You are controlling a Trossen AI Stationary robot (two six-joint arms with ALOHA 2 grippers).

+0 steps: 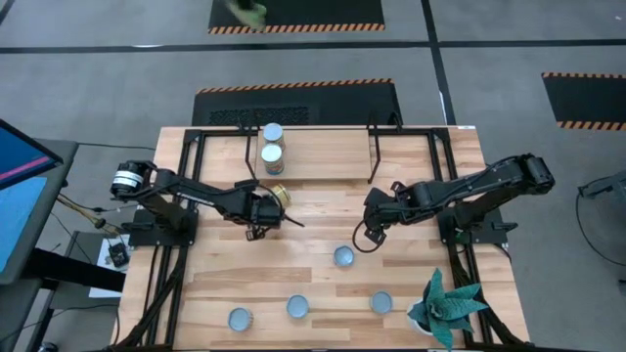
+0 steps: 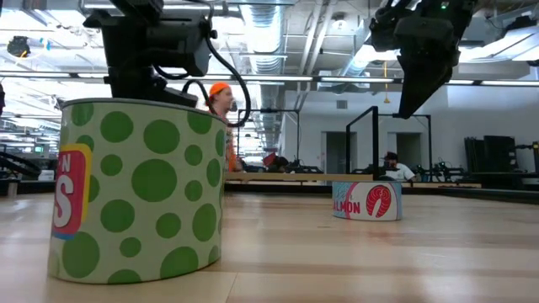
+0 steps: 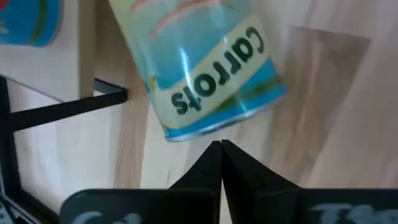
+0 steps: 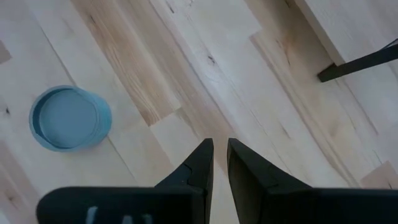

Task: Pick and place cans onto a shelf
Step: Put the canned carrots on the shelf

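Green-dotted can (image 2: 139, 189) fills the low view while the left gripper (image 1: 262, 208), fingers together, seemingly nudges a toppled carrots can (image 3: 208, 68) toward the shelf (image 1: 323, 147); next it must regrasp.

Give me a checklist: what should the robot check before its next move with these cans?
1. Carrots can standing: not ok, it lies on its side.
2. Left jaws ready to grasp it: not ok, shut, empty, just short of the can.
3. Right jaws free: ok, slightly apart, nothing between them.
4. Room on the shelf: ok, only two cans on it.
5. Nearest loose can upright: ok.
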